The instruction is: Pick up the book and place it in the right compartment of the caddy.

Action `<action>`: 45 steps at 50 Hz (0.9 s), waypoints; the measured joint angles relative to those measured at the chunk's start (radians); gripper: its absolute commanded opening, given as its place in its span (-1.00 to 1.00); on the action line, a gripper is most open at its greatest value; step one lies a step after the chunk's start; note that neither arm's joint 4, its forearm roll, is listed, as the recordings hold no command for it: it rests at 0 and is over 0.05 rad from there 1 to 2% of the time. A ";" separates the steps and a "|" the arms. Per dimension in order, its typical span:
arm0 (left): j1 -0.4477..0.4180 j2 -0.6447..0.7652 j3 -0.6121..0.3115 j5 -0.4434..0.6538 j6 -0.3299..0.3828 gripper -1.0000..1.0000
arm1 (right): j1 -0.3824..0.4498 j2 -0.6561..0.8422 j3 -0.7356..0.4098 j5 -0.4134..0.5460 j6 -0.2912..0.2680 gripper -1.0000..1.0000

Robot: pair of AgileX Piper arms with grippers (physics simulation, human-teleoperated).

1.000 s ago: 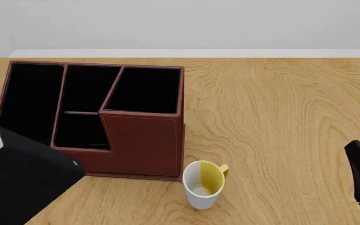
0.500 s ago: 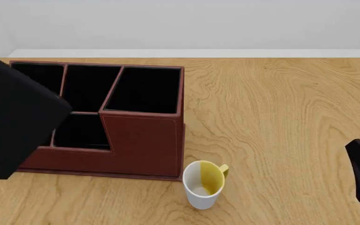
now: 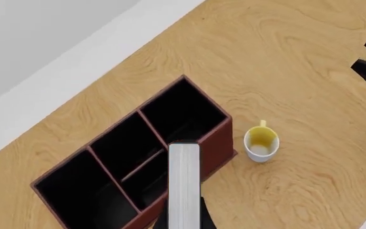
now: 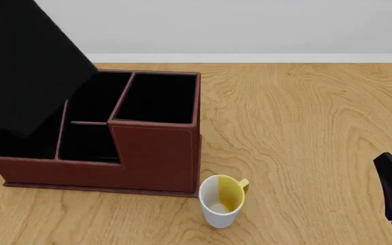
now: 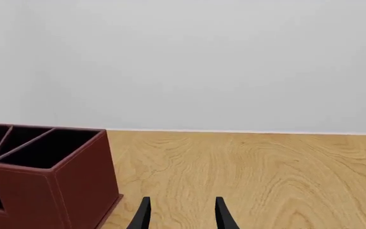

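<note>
Nearest the arms' edge of the counter (image 4: pixel 305 127), the right claw (image 5: pixel 180 215) hangs low with its two fingers apart and nothing between them; the front view shows only a dark part of that arm at the counter's right side. A white mug (image 4: pixel 221 200) with a yellow inside stands just in front of the caddy's near right corner, close to it but apart. The caddy (image 4: pixel 156 158) sits toward the left of the counter, its tall right compartment (image 4: pixel 156 98) black and open. The book (image 4: pixel 29 66) is held in the air over the caddy's left part, tilted, a black slab in the front view. Only the left wrist view shows its white page edge (image 3: pixel 184 183) and the left claw (image 3: pixel 184 220) clamped on it from both sides.
</note>
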 measured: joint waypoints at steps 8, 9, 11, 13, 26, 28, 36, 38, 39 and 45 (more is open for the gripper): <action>0.009 0.088 -0.067 0.000 0.039 -1.00 | -0.003 0.000 -0.003 0.001 0.005 1.00; 0.011 0.099 -0.076 0.000 0.044 -1.00 | -0.003 0.000 -0.004 0.001 0.005 1.00; 0.016 0.120 -0.092 0.000 0.054 -1.00 | -0.005 0.000 -0.005 0.002 0.006 1.00; 0.020 0.142 -0.110 0.000 0.059 -1.00 | -0.006 0.000 -0.006 0.002 0.007 1.00; 0.037 0.254 -0.207 0.000 0.087 -1.00 | -0.019 0.000 -0.012 0.007 0.012 1.00; 0.039 0.270 -0.226 0.000 0.086 -1.00 | -0.022 0.000 -0.013 0.007 0.012 1.00; 0.035 0.321 -0.281 0.000 0.083 -1.00 | -0.031 0.000 -0.011 0.006 0.014 1.00; 0.034 0.332 -0.292 0.000 0.082 -1.00 | -0.034 0.000 -0.009 0.005 0.014 1.00; 0.032 0.337 -0.297 0.000 0.081 -1.00 | -0.035 0.000 -0.008 0.005 0.015 1.00; 0.027 0.366 -0.323 0.000 0.078 -1.00 | -0.043 0.000 -0.004 0.003 0.016 1.00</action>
